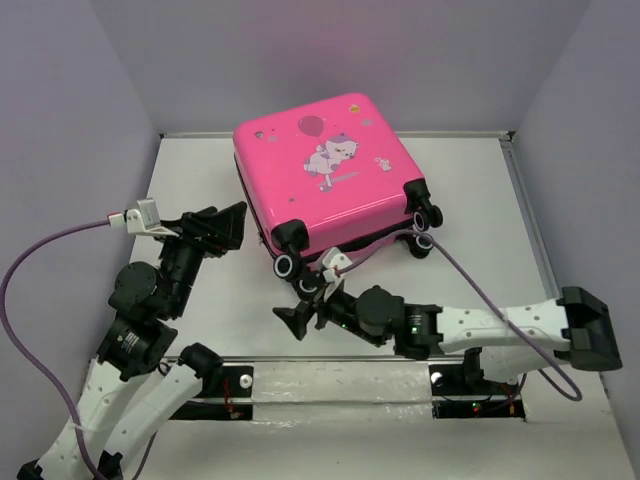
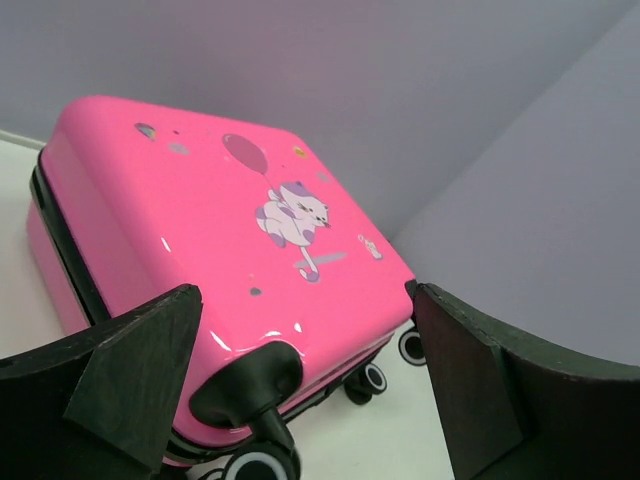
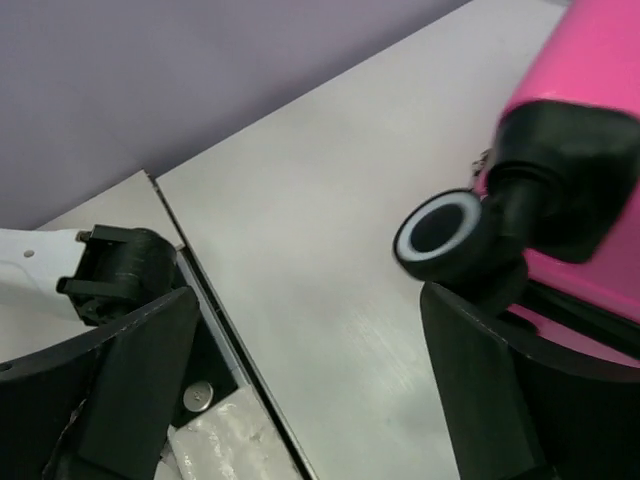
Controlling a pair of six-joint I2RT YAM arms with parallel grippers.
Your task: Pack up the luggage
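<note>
The pink luggage (image 1: 325,170) lies shut, printed lid up, toward 12 o'clock on the table (image 1: 200,290). The left gripper (image 1: 236,226) sits at its 9 o'clock, fingers spread and empty. The right gripper (image 1: 297,312), equally wide and empty, sits at its 6 o'clock beside a caster wheel (image 3: 440,228).

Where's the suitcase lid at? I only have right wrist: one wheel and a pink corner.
Observer: Top view shows the suitcase lying flat with the lid shut and the cartoon print facing up. I can't tell if it's zipped.
Operator: Left arm on it?
Observer: No. The left gripper is to the left of the suitcase, open, empty and apart from it.
Operator: Which corner am I at?
Observer: The near left one. The right gripper is open, just in front of the wheels there.
</note>
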